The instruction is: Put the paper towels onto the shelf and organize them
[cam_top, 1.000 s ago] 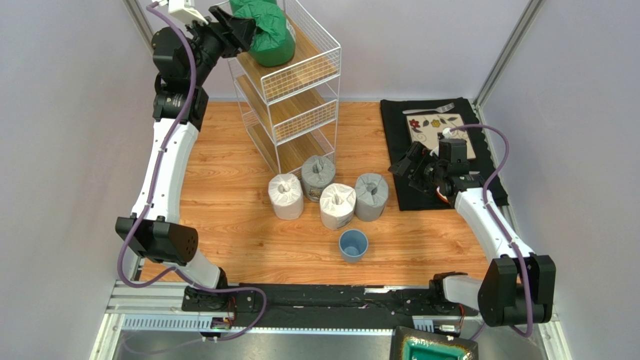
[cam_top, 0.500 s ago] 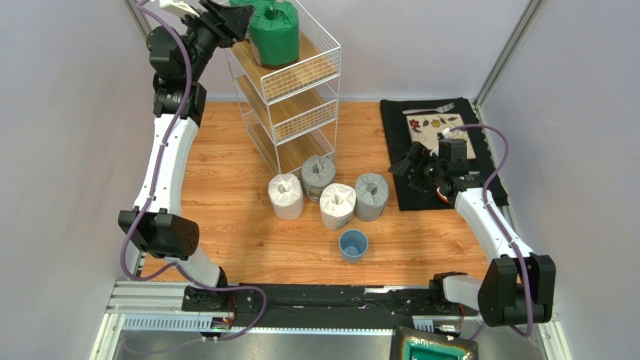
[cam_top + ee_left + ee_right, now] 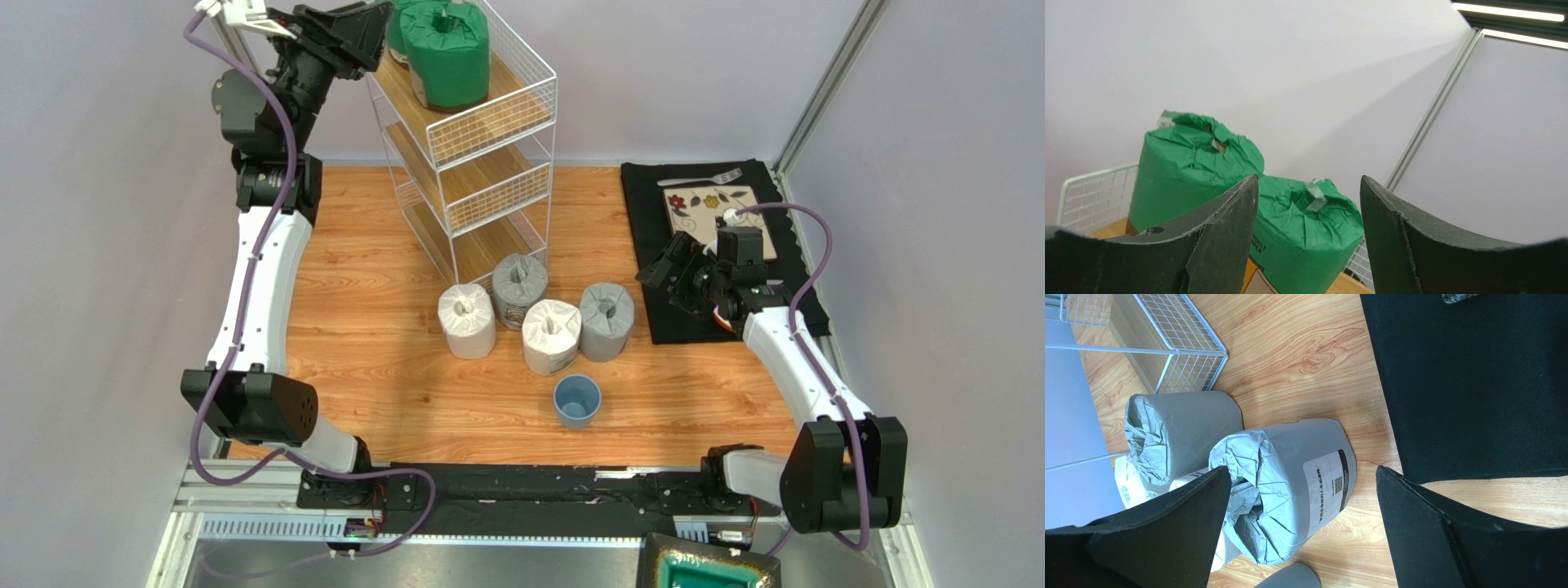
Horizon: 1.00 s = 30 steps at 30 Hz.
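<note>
**Two green rolls on the top tier, four rolls on the table**

In the top view, the shelf [image 3: 491, 135] is seen at the far side of the table [image 3: 368, 355]. Two green paper towels [image 3: 448, 55] are set upright side by side on its top tier. The left gripper [image 3: 374, 22] is held just beside them at the tier's left edge, its fingers spread and nothing gripped. Two white rolls [image 3: 466, 321] and two grey rolls [image 3: 606, 321] are clustered upright on the table in front of the shelf, with a blue cup [image 3: 577, 401] just before them. The right gripper [image 3: 662, 270] is held above the left edge of the black mat [image 3: 650, 196], apart from the rolls.

In the left wrist view, both green rolls are framed beyond the parted fingers and are not touched.

In the right wrist view, the fingers are seen wide apart and empty. One grey roll is shown beneath the gap between them.
</note>
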{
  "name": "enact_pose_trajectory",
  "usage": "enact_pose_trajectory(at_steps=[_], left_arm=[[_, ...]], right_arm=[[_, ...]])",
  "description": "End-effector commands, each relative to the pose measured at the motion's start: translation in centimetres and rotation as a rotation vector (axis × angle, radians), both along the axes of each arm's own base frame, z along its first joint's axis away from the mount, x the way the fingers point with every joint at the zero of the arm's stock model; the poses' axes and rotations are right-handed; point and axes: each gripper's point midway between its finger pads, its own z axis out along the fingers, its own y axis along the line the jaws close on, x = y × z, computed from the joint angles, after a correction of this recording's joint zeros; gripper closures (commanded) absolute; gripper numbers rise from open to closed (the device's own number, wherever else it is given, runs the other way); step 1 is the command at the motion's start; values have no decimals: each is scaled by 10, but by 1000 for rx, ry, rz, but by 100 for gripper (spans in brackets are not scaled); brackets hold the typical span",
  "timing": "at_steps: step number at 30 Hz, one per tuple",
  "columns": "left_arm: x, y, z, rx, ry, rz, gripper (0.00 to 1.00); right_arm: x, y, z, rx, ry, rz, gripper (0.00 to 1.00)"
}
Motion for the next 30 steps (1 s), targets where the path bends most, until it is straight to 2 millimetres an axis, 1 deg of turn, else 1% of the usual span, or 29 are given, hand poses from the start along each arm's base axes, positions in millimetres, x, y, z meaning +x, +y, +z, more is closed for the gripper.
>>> enact_pose_trajectory(at_steps=[1, 2, 3, 4, 5, 6, 7, 8, 9, 10, 11, 12, 14, 15, 19, 25, 30], left_arm=[[-14, 26, 35, -66, -134, 16, 30], [-12, 29, 38, -110, -126, -6, 30], [2, 34, 31, -129, -112, -11, 30], [10, 42, 31, -149, -105, -7, 30], [9, 45, 42, -184, -116, -28, 30], [16, 49, 43, -205, -108, -34, 30], [39, 56, 30, -229, -71, -33, 30], [35, 57, 47, -269, -94, -67, 30], [61, 61, 31, -293, -53, -76, 30], [67, 63, 33, -334, -41, -107, 29], [65, 63, 45, -350, -67, -127, 30], [84, 66, 32, -371, -39, -136, 29], [89, 67, 32, -408, -35, -160, 29], [94, 67, 26, -411, -24, -161, 29], [105, 67, 10, -408, 10, -154, 28], [103, 63, 7, -399, 13, -184, 29], [95, 62, 14, -382, -8, -177, 28]], right_arm=[[1, -3, 3, -15, -18, 3, 8], [0, -3, 3, -17, -20, 5, 8], [1, -3, 4, -18, -24, 3, 8], [1, -4, 3, -21, -23, 3, 8], [1, -5, 4, -22, -27, 2, 8], [1, -5, 4, -21, -27, 2, 8], [1, -5, 4, -22, -27, 1, 8], [1, -5, 4, -23, -26, 3, 8], [1, -6, 4, -22, -25, 1, 8], [2, -5, 5, -21, -27, 2, 8], [1, -6, 5, -21, -25, 1, 8], [1, -6, 5, -20, -25, 0, 8], [1, -7, 6, -22, -29, 0, 8], [1, -7, 6, -22, -30, -1, 8], [1, -7, 6, -23, -31, 2, 8], [2, -7, 6, -19, -30, -1, 8], [1, -7, 6, -19, -29, 1, 8]])
